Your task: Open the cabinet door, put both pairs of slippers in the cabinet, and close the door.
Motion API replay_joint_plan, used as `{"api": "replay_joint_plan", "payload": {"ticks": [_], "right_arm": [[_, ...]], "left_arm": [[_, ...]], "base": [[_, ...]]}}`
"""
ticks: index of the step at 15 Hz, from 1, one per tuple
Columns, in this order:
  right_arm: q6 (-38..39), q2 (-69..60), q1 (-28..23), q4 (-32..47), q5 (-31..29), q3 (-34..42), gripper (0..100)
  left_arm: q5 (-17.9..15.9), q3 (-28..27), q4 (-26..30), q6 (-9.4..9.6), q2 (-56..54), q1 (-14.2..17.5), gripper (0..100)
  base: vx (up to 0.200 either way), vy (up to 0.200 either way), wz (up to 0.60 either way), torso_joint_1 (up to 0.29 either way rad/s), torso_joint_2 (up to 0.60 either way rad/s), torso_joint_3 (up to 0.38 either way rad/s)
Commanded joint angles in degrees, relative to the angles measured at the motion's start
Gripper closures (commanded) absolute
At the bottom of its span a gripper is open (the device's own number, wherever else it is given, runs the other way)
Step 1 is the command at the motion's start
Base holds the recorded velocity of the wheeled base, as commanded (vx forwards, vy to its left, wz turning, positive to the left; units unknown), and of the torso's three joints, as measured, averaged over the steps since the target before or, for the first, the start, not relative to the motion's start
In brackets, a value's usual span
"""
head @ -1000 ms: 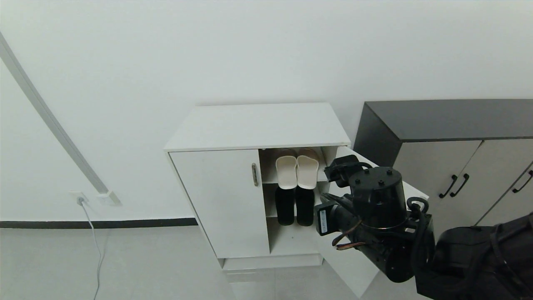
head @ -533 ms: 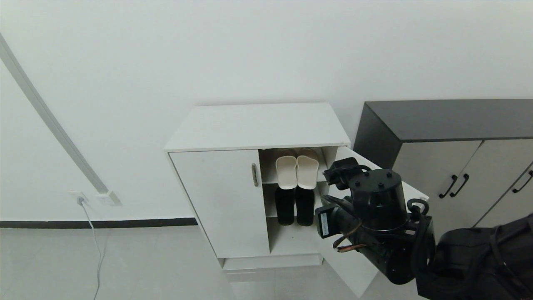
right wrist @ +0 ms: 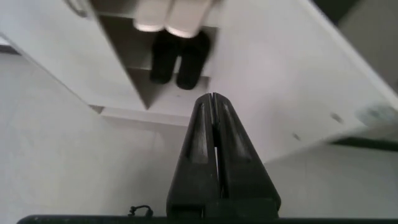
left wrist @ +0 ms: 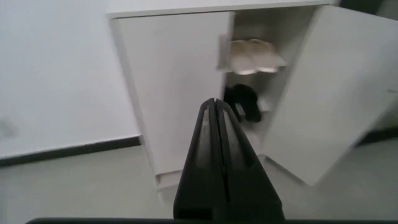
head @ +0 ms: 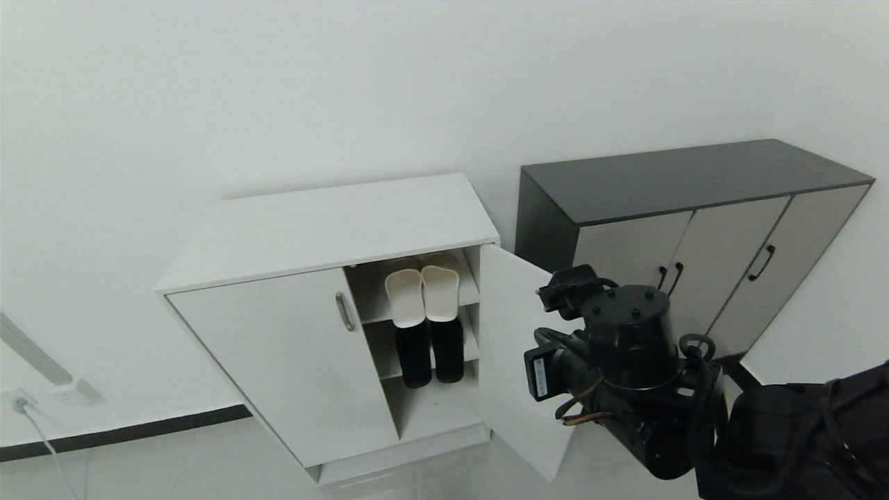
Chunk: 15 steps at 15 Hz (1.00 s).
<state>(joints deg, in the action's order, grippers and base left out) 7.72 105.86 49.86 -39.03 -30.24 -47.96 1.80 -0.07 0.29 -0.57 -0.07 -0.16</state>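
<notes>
The white cabinet (head: 333, 229) stands against the wall with its left door shut and its right door (head: 514, 361) swung out. Inside, cream slippers (head: 422, 295) lie on the upper shelf and black slippers (head: 430, 351) on the shelf below, heels outward. My right arm (head: 611, 347) is at the inner side of the open door. My right gripper (right wrist: 214, 102) is shut and holds nothing, pointing at the door (right wrist: 292, 68) and the black slippers (right wrist: 180, 59). My left gripper (left wrist: 214, 106) is also shut and bare, low before the cabinet, facing the slippers (left wrist: 255, 56).
A dark-topped sideboard (head: 694, 187) with grey doors stands close to the right of the cabinet. A wall socket with a cable (head: 21, 403) is at the lower left. Pale floor (head: 173, 458) lies in front of the cabinet.
The whole head picture has shifted: the camera has turned, so the cabinet now appears farther left and at an angle. The right arm keeps its place beside the open door.
</notes>
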Motion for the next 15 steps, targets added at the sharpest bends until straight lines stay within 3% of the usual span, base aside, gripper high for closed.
{"api": "replay_joint_plan", "payload": {"ticks": [1,5,9,15], "right_arm": [[-0.1,0.0,0.0,-0.2,0.0,0.1,100],[-0.1,0.2,-0.2,-0.2,0.0,0.0,100],[-0.6,0.1,-1.5,-1.7,0.0,0.0,100],[-1.8,2.3,-7.7,-2.5,2.2,-4.8,100]], "left_arm": [[0.0,0.0,0.1,0.13,0.1,0.0,100],[0.0,0.0,0.1,0.22,0.1,0.0,100],[-0.1,0.0,0.1,-0.04,0.1,0.0,100],[0.0,0.0,0.0,-0.04,0.1,0.0,100]], "base": [[0.000,0.000,0.00,0.000,0.00,0.000],[0.000,0.000,0.00,0.000,0.00,0.000],[-0.150,0.000,0.00,0.003,0.00,0.001],[0.000,0.000,0.00,0.000,0.00,0.000]]}}
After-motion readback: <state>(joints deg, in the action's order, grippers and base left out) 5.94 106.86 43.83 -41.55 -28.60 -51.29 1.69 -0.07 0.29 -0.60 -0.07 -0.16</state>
